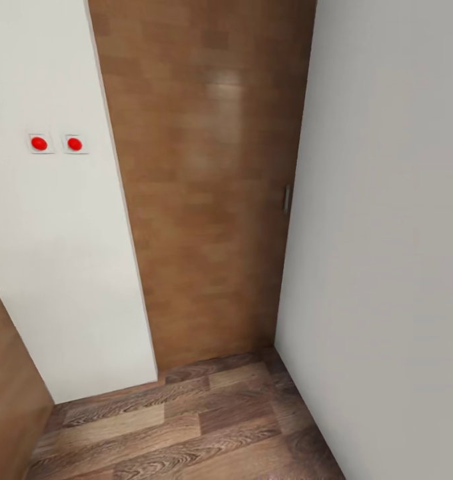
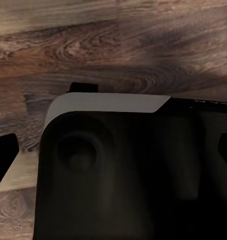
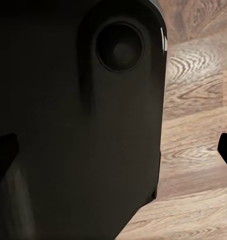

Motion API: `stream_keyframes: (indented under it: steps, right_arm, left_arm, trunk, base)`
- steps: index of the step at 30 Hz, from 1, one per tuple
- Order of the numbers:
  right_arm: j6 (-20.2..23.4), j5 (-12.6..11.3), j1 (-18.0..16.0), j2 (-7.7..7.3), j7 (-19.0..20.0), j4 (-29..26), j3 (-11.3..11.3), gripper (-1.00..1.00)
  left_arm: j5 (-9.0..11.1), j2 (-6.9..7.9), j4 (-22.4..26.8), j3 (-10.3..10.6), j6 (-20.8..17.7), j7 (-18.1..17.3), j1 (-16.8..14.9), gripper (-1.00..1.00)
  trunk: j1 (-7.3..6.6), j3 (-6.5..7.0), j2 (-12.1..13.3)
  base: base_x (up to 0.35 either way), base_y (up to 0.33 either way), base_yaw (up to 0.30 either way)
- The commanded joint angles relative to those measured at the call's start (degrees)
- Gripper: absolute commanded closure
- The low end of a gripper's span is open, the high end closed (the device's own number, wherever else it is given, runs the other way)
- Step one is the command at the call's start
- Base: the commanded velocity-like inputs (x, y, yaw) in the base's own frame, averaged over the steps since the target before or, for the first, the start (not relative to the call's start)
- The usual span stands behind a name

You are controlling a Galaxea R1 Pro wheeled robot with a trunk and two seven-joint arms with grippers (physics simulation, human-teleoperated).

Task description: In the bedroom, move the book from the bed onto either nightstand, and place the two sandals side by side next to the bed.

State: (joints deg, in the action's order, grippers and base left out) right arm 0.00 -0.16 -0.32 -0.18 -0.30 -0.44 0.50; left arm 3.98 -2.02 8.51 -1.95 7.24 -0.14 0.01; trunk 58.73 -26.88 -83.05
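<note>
Head view: plank floor point(image 1: 186, 427) nearest, then a wooden door point(image 1: 206, 187) between white walls point(image 1: 60, 267), one bearing two red switches point(image 1: 56, 143). The robot appears in transit; book, bed and sandals lie outside this view.

Left wrist view: dark robot body point(image 2: 123, 175) above floor; finger opening cannot be told.

Right wrist view: the same; the arms look stowed for travel.

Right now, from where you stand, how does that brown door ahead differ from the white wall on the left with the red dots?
The wooden door is brown with a blocky wood pattern and a glossy sheen near its top; the white wall panel is plain and matte. The door carries a small metal handle at its right edge, while the wall panel carries two red buttons on pale plates. Both stand upright and meet the wood-plank floor.
</note>
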Motion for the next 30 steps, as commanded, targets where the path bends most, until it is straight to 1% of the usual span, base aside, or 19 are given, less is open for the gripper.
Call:
stream_keyframes:
  steps: [1, 23, 30]
  right_arm:
    - [0.00, -0.02, -0.03, 0.00, -0.04, 0.00, 0.06, -1.00]
    - [0.00, -0.02, -0.03, -0.09, 0.00, 0.00, 0.12, -1.00]
    - [0.00, -0.04, -0.03, -0.16, 0.03, 0.00, 0.12, -1.00]
  left_arm:
    - [0.42, -0.02, 0.02, -0.15, 0.13, -0.02, 0.00, -1.00]
    - [0.30, -0.01, -0.03, -0.18, 0.05, 0.02, -0.01, -1.00]
    - [0.22, 0.30, -0.07, -0.25, 0.09, 0.05, 0.00, -1.00]
  trunk:
    - [0.00, -0.05, -0.03]
    - [0.00, -0.05, -0.03]
    - [0.00, -0.05, -0.03]
  base:
    - [0.000, 0.000, -0.284]
    - [0.000, 0.000, -0.284]
    - [0.000, 0.000, -0.284]
